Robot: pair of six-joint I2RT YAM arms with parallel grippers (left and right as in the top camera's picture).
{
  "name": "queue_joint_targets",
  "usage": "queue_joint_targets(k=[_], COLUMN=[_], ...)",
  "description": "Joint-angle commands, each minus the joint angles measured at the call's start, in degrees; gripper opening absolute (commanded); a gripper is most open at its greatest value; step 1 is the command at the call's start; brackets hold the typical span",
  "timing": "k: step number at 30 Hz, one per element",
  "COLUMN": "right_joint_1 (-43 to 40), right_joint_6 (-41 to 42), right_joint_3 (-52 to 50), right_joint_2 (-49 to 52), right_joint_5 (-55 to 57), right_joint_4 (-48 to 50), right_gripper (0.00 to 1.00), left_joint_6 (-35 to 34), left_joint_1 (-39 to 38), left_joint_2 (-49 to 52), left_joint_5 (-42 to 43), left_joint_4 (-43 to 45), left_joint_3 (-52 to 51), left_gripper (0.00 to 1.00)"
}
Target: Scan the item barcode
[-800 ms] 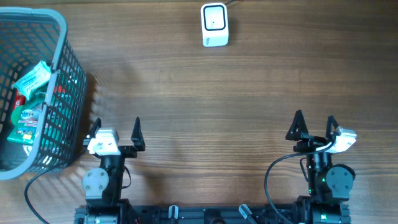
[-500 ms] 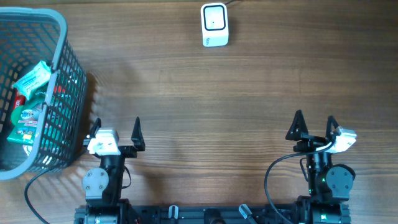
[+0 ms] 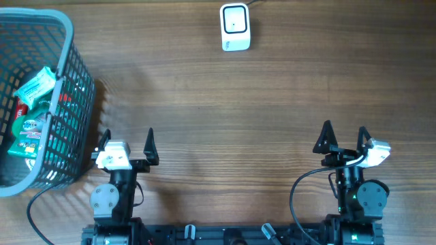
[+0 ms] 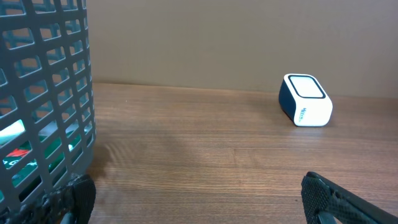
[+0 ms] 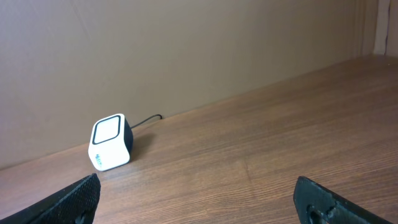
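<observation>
Since the packets (image 3: 37, 85) lie heaped in the basket (image 3: 67, 47) at far left, just outboard of the left gripper (image 3: 127, 139) (jaws spread wide, holding nothing), that arm is nearer; scanner (image 3: 235, 27) sits far centre, right gripper (image 3: 345, 133), equally wide and empty, well apart from both.

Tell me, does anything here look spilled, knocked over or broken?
Nothing stands out. The barcode scanner sits upright, the packets lie inside the basket, and the left claw and right claw are open and empty.
</observation>
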Motion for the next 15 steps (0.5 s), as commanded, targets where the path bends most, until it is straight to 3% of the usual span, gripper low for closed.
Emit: queue_joint_targets(k=[1,15], right_joint_1=[0.17,0.17], right_joint_6=[-0.66,-0.66], right_joint_3=[-0.04,-0.04], right_joint_2=[-0.31,-0.31], right_joint_5=[0.39,0.39], right_joint_4=[0.31,0.31], right_gripper=[1.0,1.0], left_joint_6=[0.81,0.81], left_joint_1=[0.26,0.26], left_joint_2=[-0.33,-0.28], left_joint_5=[1.03,1.03], left_joint_4=[-0.15,-0.15], left_joint_3=[-0.33,-0.33], left_gripper=[1.0,1.0])
